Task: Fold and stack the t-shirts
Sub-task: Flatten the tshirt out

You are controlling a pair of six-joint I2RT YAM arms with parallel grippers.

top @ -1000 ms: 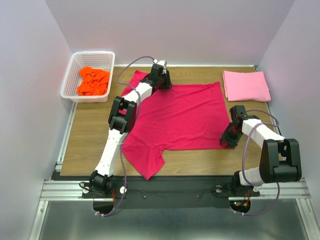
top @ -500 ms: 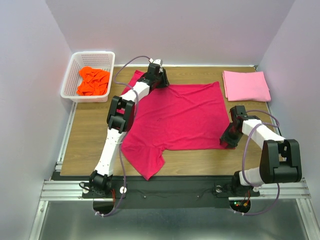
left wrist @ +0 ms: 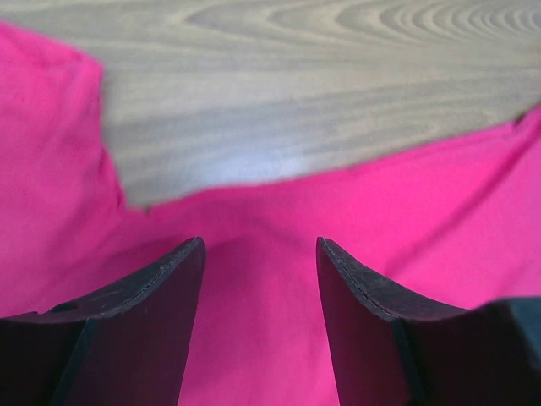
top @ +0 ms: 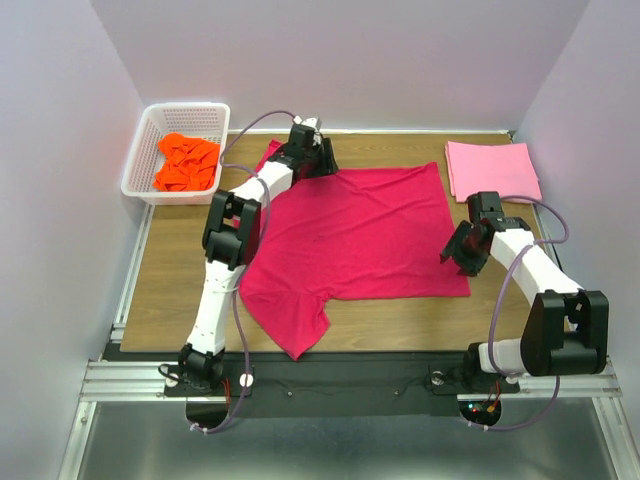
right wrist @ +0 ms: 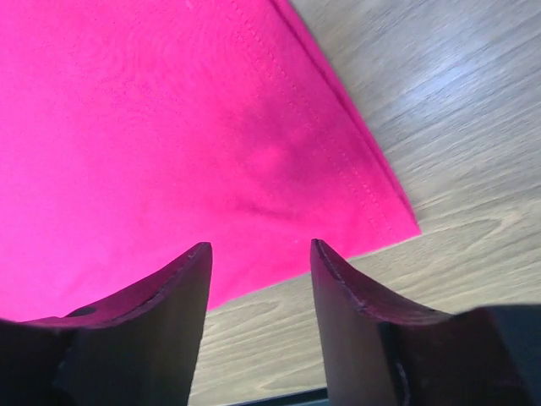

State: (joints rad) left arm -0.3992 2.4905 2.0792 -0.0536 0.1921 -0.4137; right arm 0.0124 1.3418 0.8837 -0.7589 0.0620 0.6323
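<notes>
The crimson-red t-shirt (top: 350, 235) lies spread flat on the table, one sleeve hanging toward the near edge. My left gripper (top: 322, 163) is open over its far left edge near the collar; the cloth (left wrist: 254, 338) shows between the fingers. My right gripper (top: 458, 252) is open just above the shirt's near right corner (right wrist: 372, 203), holding nothing. The light pink t-shirt (top: 492, 170) lies folded at the far right. The bright orange t-shirt (top: 186, 162) is crumpled in the basket.
A white lattice basket (top: 145, 180) stands at the far left, on the table's corner. Bare wooden table (top: 180, 270) shows left of the red shirt and along the near edge. Grey walls enclose the sides and back.
My right gripper has lifted and moved back from the shirt's near right corner. My left gripper has shifted slightly left along the far edge.
</notes>
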